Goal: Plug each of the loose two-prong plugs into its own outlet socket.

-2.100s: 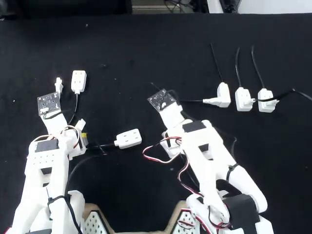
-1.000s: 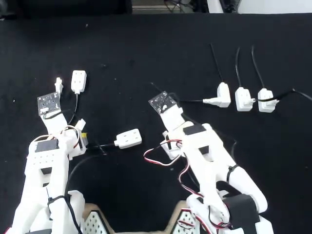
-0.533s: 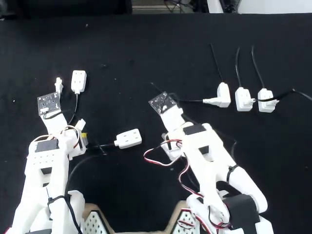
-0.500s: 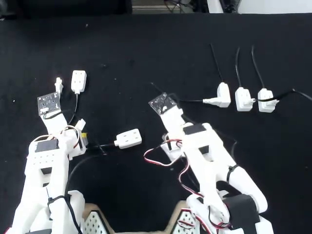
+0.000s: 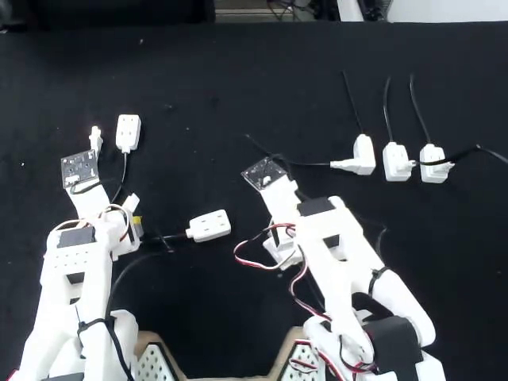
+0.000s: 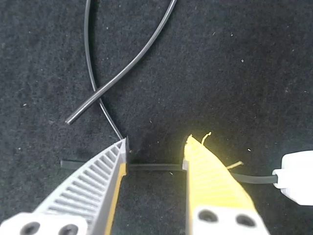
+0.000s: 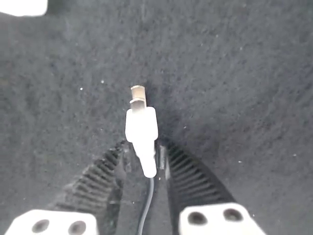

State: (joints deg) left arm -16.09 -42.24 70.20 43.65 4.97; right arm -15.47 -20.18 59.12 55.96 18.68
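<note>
Right wrist view, right gripper [image 7: 144,148] closing on the tail of a white plug [image 7: 141,125], prongs pointing away over the black table [image 7: 244,73]; left wrist view, left gripper [image 6: 156,142] with fingers apart astride a thin black cable [image 6: 151,167], white socket [image 6: 298,177] near its yellow finger [image 6: 210,176].

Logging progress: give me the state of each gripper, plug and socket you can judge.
left gripper: open, astride a black cable
right gripper: closing on white plug
near socket: lying flat, nothing plugged in
far socket: lying flat, nothing plugged in
</note>
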